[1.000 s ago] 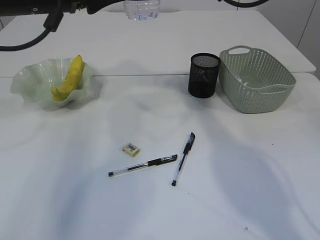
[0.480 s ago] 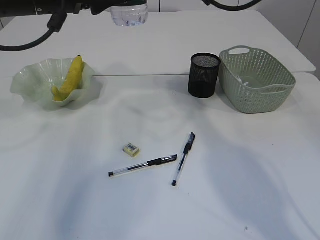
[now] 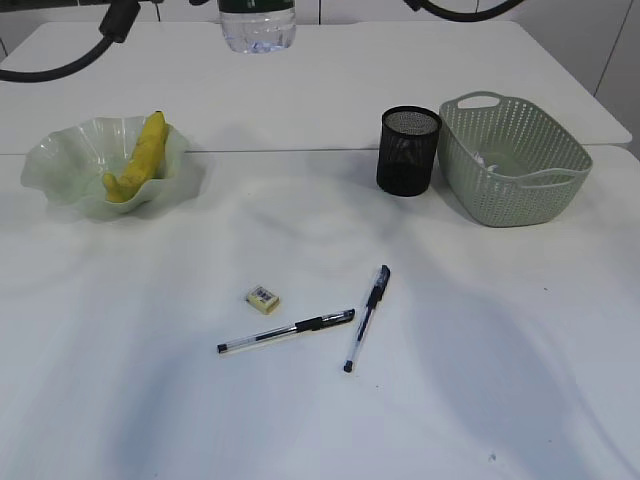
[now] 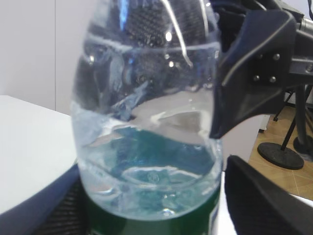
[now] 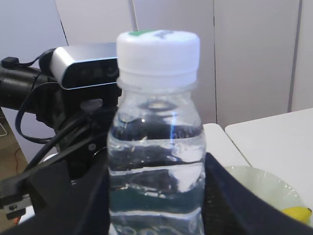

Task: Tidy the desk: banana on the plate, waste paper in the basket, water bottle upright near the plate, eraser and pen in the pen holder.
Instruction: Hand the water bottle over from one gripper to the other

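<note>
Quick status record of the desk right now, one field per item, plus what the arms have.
banana: lying in the plate
water bottle: held in the air, both grippers' fingers at its sides
pens: two, and, flat on the table
eraser: on the table beside the pens
pen holder: upright, next to the basket

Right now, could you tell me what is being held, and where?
The clear plastic water bottle: right gripper on its clear body, left gripper at its green label.
</note>
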Available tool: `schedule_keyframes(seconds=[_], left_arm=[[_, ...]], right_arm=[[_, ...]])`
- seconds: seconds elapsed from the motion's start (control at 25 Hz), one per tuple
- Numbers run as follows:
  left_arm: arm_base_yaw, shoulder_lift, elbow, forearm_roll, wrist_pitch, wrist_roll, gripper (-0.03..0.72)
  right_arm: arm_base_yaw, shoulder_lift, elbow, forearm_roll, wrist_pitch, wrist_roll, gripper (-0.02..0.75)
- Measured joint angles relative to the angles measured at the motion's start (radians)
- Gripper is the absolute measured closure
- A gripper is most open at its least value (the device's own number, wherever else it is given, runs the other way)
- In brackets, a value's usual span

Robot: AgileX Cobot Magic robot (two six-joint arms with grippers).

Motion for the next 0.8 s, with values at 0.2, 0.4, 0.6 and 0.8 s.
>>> schedule_keyframes(seconds=[0.2, 0.4, 0.6, 0.8], left_arm=[[0.0, 0.0, 0.0, 0.0, -0.002, 0.0, 0.113], [-0.002, 0.0, 0.0, 0.0, -0.003, 0.0, 0.115], [-0.013, 0.0, -0.002, 0.0, -0.008, 0.0, 0.125], [-0.015, 0.0, -0.002, -0.001, -0.018, 0.0, 0.168]], right_arm=[[0.0, 0.0, 0.0, 0.0, 0.0, 0.0, 0.381], [0.002, 0.0, 0.0, 0.0, 0.0, 0.0, 0.381], [0.015, 0.0, 0.0, 0.0, 0.004, 0.001, 0.381], [0.017, 0.0, 0.0, 0.0, 0.006, 0.002, 0.381]])
